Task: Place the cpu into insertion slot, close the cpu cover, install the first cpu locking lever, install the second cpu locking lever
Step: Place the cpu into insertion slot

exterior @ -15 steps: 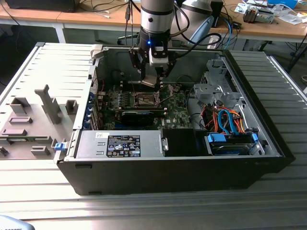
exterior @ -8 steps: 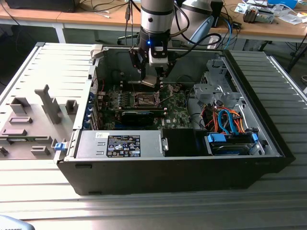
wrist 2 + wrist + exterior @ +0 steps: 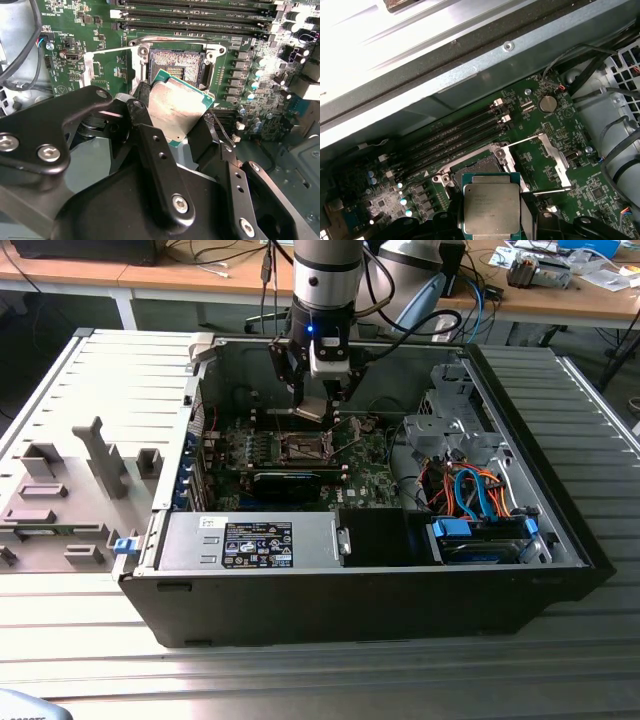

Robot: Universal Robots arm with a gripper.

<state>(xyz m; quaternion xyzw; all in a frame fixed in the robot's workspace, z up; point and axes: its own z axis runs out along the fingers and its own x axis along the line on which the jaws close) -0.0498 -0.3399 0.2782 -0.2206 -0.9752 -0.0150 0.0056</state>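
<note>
Black jaws hold cpu (image 3: 177, 110) above insertion slot (image 3: 176, 65), memory slots (image 3: 200, 22) beside.

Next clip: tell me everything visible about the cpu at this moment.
The cpu is a small, flat, square chip with a dull silvery-grey metal top and a thin green border. The gripper's black fingers clamp it by opposite edges. It looks slightly tilted in the exterior view. It hangs above the green motherboard, close to the open insertion slot, and is not yet seated in it.

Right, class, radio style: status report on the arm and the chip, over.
End effector shut on the cpu, held tilted above the board. The insertion slot uncovered, not yet filled. Nothing seen between them.
</note>
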